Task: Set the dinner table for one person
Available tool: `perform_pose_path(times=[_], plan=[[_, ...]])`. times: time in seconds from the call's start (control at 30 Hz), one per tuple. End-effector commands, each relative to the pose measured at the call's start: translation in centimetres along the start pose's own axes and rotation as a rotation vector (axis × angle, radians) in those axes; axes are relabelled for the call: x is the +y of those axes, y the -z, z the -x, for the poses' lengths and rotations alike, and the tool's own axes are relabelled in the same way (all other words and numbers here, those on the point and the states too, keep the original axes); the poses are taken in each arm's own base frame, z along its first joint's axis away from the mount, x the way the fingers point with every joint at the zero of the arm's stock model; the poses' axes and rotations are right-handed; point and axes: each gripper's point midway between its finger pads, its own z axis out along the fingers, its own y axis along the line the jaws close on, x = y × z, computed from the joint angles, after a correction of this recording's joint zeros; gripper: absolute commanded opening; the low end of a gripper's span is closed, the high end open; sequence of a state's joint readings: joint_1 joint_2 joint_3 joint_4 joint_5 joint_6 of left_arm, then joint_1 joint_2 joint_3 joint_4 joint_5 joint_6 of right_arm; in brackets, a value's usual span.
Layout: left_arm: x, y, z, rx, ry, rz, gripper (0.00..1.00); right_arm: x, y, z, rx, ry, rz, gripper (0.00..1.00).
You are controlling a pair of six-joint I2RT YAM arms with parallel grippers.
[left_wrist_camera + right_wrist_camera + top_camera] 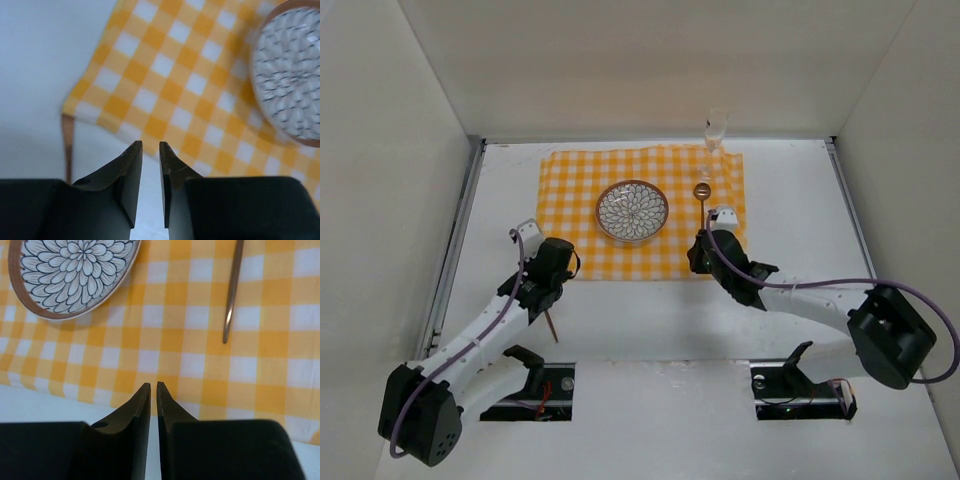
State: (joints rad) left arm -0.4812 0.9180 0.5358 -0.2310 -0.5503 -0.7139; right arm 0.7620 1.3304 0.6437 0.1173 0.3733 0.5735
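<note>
Right gripper (pixel 153 385) and left gripper (pixel 150 144) are both pinched nearly closed on nothing. On the dinner table (pixel 800 230), filling mid-frame, the checked cloth (pixel 570 170) carries the plate (pixel 632 212), with the spoon (pixel 701 190) just right of it and the glass (pixel 715 135) upper right, as a diner would reach them. A thin brown stick (pixel 552 325) lies off the cloth, lower left, probably awaiting placement.

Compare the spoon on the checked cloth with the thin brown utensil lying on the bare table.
The spoon lies on the checked cloth, right of the plate; the brown utensil lies on the bare white table, off the cloth's near edge. The spoon shows a round bowl; the brown utensil shows only a thin shaft, so its type is unclear. Both are slim and lie flat.
</note>
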Motion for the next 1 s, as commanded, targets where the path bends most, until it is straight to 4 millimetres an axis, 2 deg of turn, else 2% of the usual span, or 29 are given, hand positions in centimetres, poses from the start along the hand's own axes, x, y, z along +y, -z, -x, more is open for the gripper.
perform_pose_path(times=[0.0, 0.07, 0.23, 0.5, 0.7, 0.97], plan=[[6.3, 1.7, -3.5, 0.164, -0.057, 0.247, 0.2, 3.2, 0.0, 2.9, -0.113, -0.075, 0.116, 0.17], [7.5, 1.9, -4.5, 0.186, -0.015, 0.298, 0.24, 3.2, 0.3, 2.7, -0.108, -0.082, 0.131, 0.18], [9.3, 1.7, -6.1, 0.22, 0.047, 0.37, 0.26, 3.0, 0.7, 2.6, -0.108, -0.112, 0.155, 0.2], [9.3, 2.4, -7.0, 0.288, 0.025, 0.404, 0.26, 3.3, -0.2, 1.4, -0.064, -0.099, 0.157, 0.23], [9.3, 2.4, -8.1, 0.326, -0.023, 0.445, 0.31, 2.9, -0.1, 1.7, -0.073, -0.103, 0.153, 0.24], [9.0, 2.3, -9.2, 0.331, 0.024, 0.402, 0.29, 3.0, -0.1, 1.6, -0.067, -0.106, 0.159, 0.24]])
